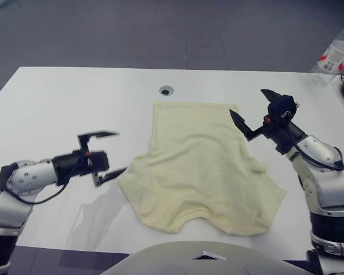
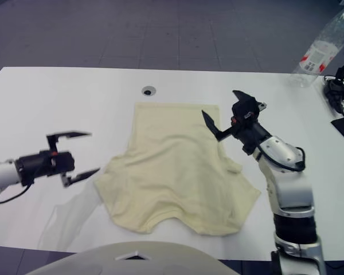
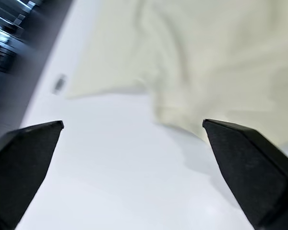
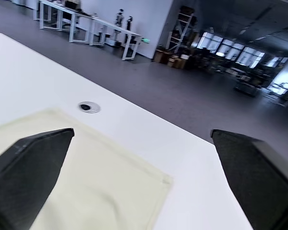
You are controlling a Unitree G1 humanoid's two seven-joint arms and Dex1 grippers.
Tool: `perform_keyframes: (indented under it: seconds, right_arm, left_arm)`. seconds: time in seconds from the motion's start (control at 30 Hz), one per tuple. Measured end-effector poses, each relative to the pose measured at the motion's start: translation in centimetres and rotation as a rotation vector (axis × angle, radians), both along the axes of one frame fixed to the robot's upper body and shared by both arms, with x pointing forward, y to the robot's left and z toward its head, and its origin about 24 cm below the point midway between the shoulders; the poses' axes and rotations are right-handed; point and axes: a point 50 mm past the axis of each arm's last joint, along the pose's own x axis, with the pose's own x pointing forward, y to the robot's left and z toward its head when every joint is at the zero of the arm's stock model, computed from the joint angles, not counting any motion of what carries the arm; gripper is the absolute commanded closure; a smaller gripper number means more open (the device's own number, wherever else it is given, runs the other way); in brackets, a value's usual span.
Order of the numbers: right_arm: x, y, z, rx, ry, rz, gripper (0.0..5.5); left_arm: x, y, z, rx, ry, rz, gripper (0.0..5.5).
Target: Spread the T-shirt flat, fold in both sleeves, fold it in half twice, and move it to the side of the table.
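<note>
We see our left gripper (image 1: 120, 152) and right gripper (image 1: 246, 102) both spread wide, gripping nothing, flanking the cream T-shirt (image 1: 200, 166).

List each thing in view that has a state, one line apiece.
T-shirt: unfolded, lying on the table, both sleeves out, some wrinkles.
left gripper: open, empty, beside the shirt's left sleeve.
right gripper: open, empty, by the shirt's far right corner.
plastic bottle: at the table's far right corner; standing or lying cannot be told.
</note>
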Motion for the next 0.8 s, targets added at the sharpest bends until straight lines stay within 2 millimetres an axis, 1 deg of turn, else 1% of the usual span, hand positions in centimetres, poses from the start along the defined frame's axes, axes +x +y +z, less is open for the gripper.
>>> perform_keyframes:
  seconds: [0.07, 0.17, 0.3, 0.43, 0.53, 0.57, 0.7, 0.8]
  right_arm:
    - [0.2, 0.3, -0.5, 0.007, -0.024, -0.047, 0.20]
    - [0.3, 0.5, -0.9, 0.017, -0.029, -0.056, 0.20]
    - [0.0, 0.4, -1.5, 0.016, -0.014, -0.041, 0.20]
    - [-0.4, -0.4, -2.1, 0.028, 0.009, -0.073, 0.20]
    - [-0.5, -0.4, -2.1, 0.031, 0.008, -0.068, 0.20]
    - [-0.6, -0.2, -2.0, 0.040, 0.006, -0.055, 0.10]
    - [-0.9, 0.5, -1.3, 0.087, -0.018, -0.001, 0.10]
    - [-1.2, 0.6, -1.1, 0.084, -0.030, 0.004, 0.10]
  left_arm:
    - [-0.7, 0.7, -0.7, 0.047, 0.059, -0.011, 0.10]
    - [-0.8, 0.8, -0.6, 0.093, 0.054, -0.031, 0.10]
    - [-1.4, 1.5, -1.0, 0.187, 0.077, -0.027, 0.10]
    - [-1.3, 0.9, -0.9, 0.226, 0.030, -0.067, 0.10]
    - [-0.9, 0.4, -1.1, 0.215, -0.005, -0.069, 0.10]
    - [-0.9, 0.2, -1.3, 0.198, -0.013, -0.059, 0.30]
    - [-1.1, -0.4, -1.8, 0.174, -0.016, -0.063, 0.96]
    - [-0.7, -0.7, -2.1, 0.184, -0.027, -0.083, 1.49]
